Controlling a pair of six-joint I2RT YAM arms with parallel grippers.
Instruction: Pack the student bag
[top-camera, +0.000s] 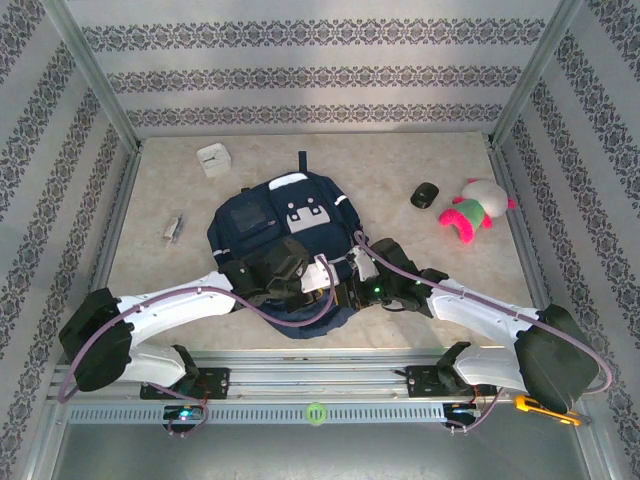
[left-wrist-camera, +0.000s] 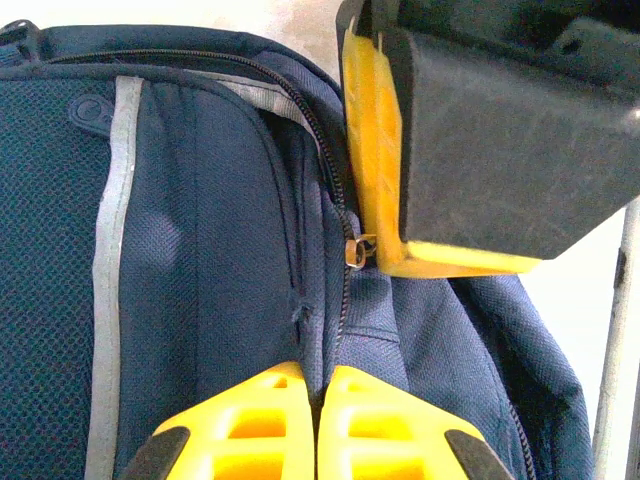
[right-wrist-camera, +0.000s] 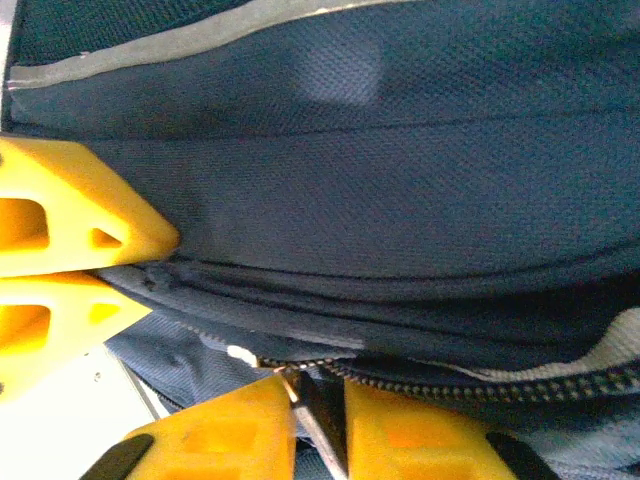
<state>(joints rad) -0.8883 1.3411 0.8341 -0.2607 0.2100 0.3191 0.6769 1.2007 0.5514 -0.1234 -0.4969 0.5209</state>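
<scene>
Mouse (top-camera: 425, 195), plush toy (top-camera: 475, 210) (right of student bag (top-camera: 250, 225))

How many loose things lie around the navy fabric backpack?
4 beside the backpack: white cube far left, small grey object left, black mouse right, pink-white plush toy far right. Others may be hidden.

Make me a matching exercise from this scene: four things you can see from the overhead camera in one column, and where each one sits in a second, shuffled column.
Things:
1. student bag
2. plush toy
3. black mouse
4. white box

Places:
A. towards the back, on the left
B. in the middle, the largest thing there
C. furthest to the right
D. just left of the plush toy

Pairs: 1-B, 2-C, 3-D, 4-A
</scene>
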